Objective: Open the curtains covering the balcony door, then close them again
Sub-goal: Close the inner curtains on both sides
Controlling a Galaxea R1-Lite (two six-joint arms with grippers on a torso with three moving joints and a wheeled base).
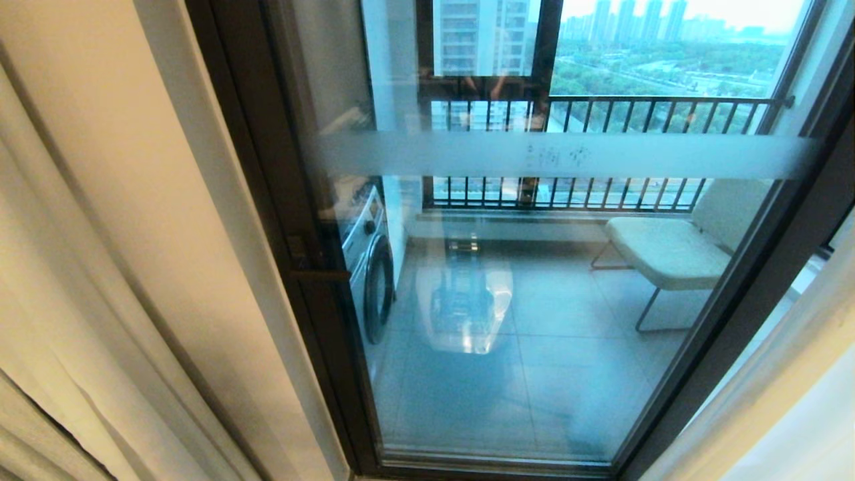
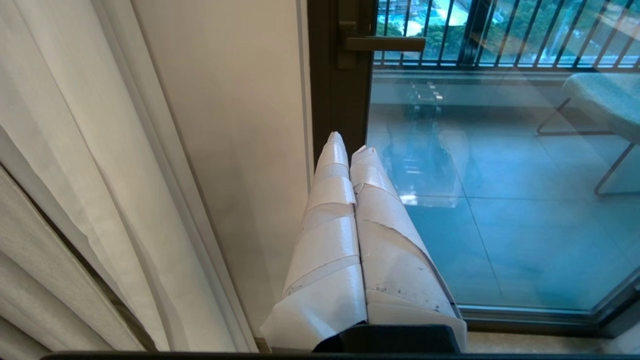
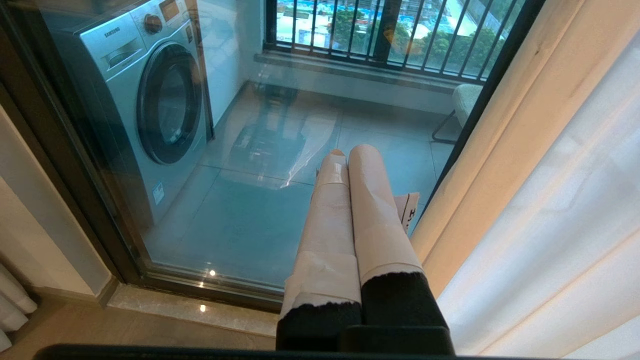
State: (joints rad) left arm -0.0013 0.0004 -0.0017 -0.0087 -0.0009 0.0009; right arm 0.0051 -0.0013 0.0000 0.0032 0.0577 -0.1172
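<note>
The balcony door (image 1: 534,321) stands uncovered across the middle of the head view, shut, with a frosted stripe (image 1: 568,155) over its glass and a dark frame. The curtains (image 1: 27,441) are drawn aside; only a woven beige fold shows at the lower left, and the same curtains (image 2: 30,280) hang left of my left gripper. The left gripper (image 2: 345,142) is shut with nothing in it, its tape-wrapped fingers pointing at the door frame near the handle (image 2: 385,44). By the door's right edge my right gripper (image 3: 350,152) is also shut and holds nothing. Neither gripper shows in the head view.
Thin white sheer fabric (image 2: 75,150) hangs beside the beige fold on the left, and more sheer fabric (image 3: 575,225) on the right. Behind the glass stand a washing machine (image 3: 150,100), a pale chair (image 1: 668,250) and a black-barred railing (image 1: 601,107).
</note>
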